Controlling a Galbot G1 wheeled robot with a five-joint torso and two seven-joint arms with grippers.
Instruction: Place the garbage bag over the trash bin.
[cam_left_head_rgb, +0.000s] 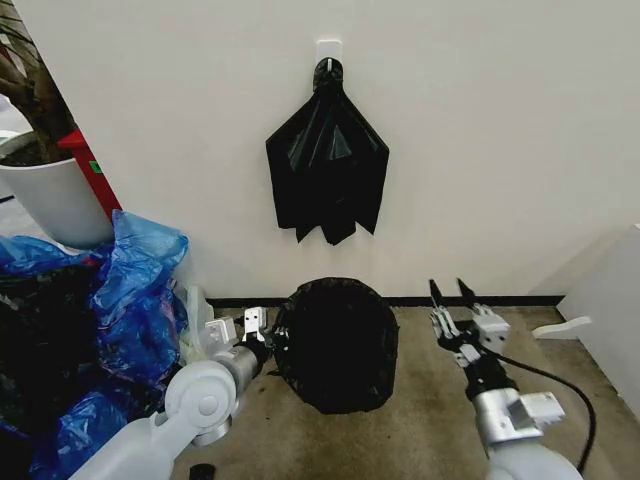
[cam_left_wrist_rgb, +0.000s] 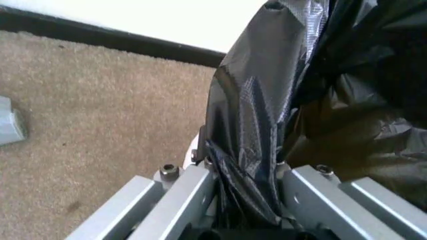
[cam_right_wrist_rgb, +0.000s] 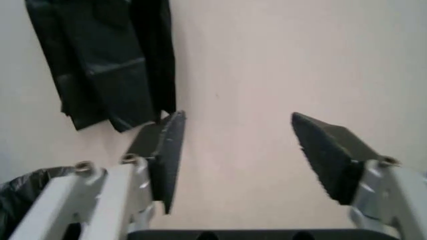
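The bag (cam_left_head_rgb: 338, 345) is draped over the bin, covering it completely, on the carpet (cam_left_head_rgb: 420, 430) against the wall (cam_left_head_rgb: 480, 130) at the centre of the head view. The left gripper (cam_left_head_rgb: 266, 338) sits at the bag's 9 o'clock edge, its fingers clamped on a fold of the black plastic (cam_left_wrist_rgb: 250, 150). The right gripper (cam_left_head_rgb: 452, 292) hovers at the bag's 3 o'clock, clear of it, fingers (cam_right_wrist_rgb: 160, 155) spread apart and holding nothing. At 12 o'clock a second black bag (cam_left_head_rgb: 327, 165) hangs from a wall hook (cam_left_head_rgb: 328, 52). At 9 o'clock lie blue bags (cam_left_head_rgb: 135, 290) below a white planter (cam_left_head_rgb: 55, 200).
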